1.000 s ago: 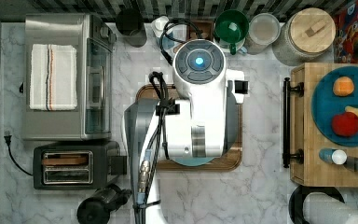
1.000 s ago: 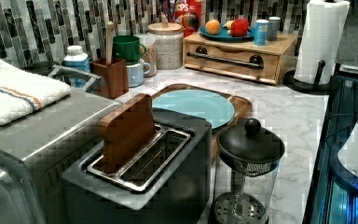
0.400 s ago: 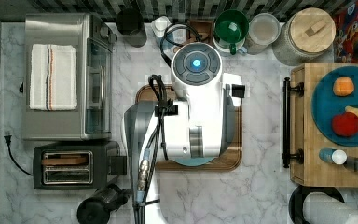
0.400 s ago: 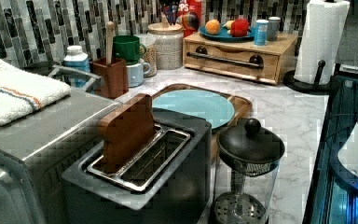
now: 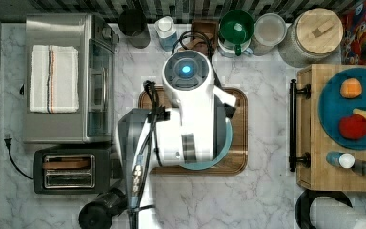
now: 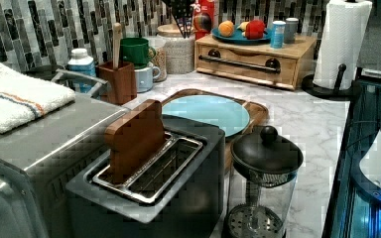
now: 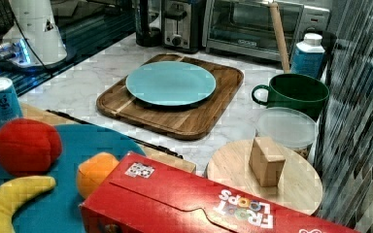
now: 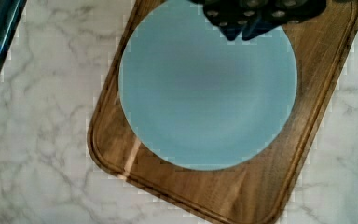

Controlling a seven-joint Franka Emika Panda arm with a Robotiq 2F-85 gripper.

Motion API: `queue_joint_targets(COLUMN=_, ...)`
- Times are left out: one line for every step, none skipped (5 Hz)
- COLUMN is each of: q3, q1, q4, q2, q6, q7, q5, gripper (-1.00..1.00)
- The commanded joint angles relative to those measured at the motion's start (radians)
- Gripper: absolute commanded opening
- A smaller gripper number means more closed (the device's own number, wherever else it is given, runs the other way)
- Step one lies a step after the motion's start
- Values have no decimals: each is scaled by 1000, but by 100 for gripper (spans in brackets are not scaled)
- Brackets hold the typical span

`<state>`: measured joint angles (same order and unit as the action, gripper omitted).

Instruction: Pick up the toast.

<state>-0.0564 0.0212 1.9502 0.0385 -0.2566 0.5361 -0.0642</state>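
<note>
The tool (image 8: 247, 21), whether apart or together I cannot tell, hangs over the far edge of the bare blue plate (image 8: 205, 93) on the wooden tray (image 8: 242, 191), the arm (image 5: 190, 119) above both, while the toast (image 6: 134, 139) stands upright in the toaster (image 6: 149, 198) at the top view's lower left.
</note>
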Motion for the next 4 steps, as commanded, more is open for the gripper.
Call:
queue_joint_targets(q3=-136, q1=123, q4=-7, q2=-110, q6=21, q7=285, q5=69, gripper=-100)
queue_joint_targets(q3=-169, q1=147, q4=61, q2=-155, q6=-40, q7=378, q5=74, gripper=-100)
queue_joint_targets(q3=-209, q1=153, q4=74, q2=-170, q6=-55, q7=462, q5=92, gripper=42)
queue_joint_targets(q3=-264, q1=131, q4=70, q2=-175, q6=-46, q7=519, q5=151, gripper=100)
